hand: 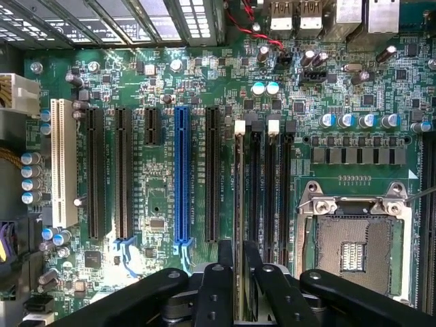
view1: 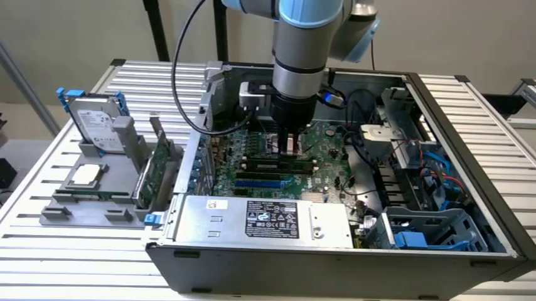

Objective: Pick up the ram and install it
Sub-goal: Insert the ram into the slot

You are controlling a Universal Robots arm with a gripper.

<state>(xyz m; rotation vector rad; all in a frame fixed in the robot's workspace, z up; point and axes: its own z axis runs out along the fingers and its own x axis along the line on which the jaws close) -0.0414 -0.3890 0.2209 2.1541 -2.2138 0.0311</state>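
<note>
Slatted metal table (view1: 469, 119) bears the open computer case (view1: 435, 251). Claw (hand: 239, 272) hangs narrow over the motherboard (hand: 163, 197) — pinching the ram (hand: 239, 225), edge-on above a slot; the wrist view bares the CPU socket (hand: 354, 252) beside it.

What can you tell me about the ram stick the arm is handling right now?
The ram is seen edge-on from the wrist: a long, thin, pale strip, its chips hidden. It stands on edge between the black fingers of the gripper, which pinch it from both sides. It runs along the white-latched memory slot next to the black expansion slot on the green motherboard. Whether it is fully seated cannot be told.
</note>
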